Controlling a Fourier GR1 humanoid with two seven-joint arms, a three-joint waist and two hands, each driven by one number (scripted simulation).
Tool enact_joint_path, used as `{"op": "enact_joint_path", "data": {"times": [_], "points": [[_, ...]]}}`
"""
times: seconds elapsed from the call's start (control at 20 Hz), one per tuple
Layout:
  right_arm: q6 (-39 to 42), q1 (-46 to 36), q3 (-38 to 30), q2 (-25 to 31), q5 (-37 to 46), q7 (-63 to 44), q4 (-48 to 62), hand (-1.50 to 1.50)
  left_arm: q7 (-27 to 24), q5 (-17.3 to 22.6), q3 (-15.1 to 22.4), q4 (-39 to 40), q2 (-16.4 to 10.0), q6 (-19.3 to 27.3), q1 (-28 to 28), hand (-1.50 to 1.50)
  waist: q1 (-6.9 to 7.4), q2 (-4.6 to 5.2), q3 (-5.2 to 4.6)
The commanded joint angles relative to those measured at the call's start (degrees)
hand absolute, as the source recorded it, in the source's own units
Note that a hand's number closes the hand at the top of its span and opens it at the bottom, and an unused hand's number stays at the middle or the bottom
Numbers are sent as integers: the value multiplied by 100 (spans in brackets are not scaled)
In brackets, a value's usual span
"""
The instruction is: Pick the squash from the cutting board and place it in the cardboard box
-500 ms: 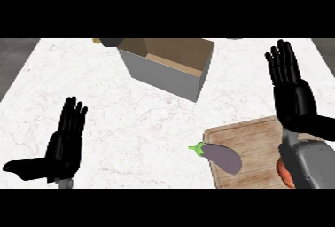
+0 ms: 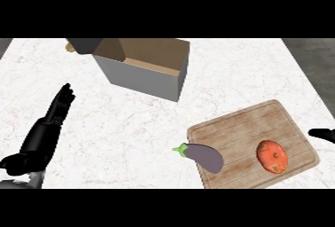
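Right hand [image 2: 325,134] farther right now, away from squash [image 2: 273,156]

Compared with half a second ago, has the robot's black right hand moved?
Yes, rightward. Before, the black right hand reached across the brown wooden cutting board; now only a bit shows beyond the board's right edge.

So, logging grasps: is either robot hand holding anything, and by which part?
Nothing visibly. The left robot hand is open and empty; the right robot hand, barely in view, is clear of the squash on the cutting board.
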State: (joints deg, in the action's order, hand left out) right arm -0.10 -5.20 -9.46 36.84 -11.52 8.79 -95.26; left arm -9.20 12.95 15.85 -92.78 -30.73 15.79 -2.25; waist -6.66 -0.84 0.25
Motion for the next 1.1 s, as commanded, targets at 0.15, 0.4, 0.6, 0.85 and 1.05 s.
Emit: {"op": "enact_joint_path", "data": {"times": [0.15, 0.4, 0.6, 0.85, 1.05], "points": [[1063, 1722, -1136, 1077, 379, 1818, 99, -150, 255, 105, -134, 173, -597, -843, -554, 0, 187, 52, -11], [1117, 2573, -1546, 1277, 1100, 2514, -275, -150, 230, -92, 30, 54, -428, -932, -615, 0, 455, 50, -24], [1139, 3009, -1279, 1690, 2018, 1816, -920, -150, 421, -220, 162, 20, -295, -866, -718, 0, 503, 66, -31], [1511, 3402, -908, 2044, 2711, 708, -2224, -150, 320, -200, 45, 463, -231, -1078, -1021, 0, 486, 77, -41], [1794, 3521, -627, 1979, 3120, -379, -3177, -150, 337, -435, 166, 524, 56, -928, -1076, 0, 567, 78, -36]]}}
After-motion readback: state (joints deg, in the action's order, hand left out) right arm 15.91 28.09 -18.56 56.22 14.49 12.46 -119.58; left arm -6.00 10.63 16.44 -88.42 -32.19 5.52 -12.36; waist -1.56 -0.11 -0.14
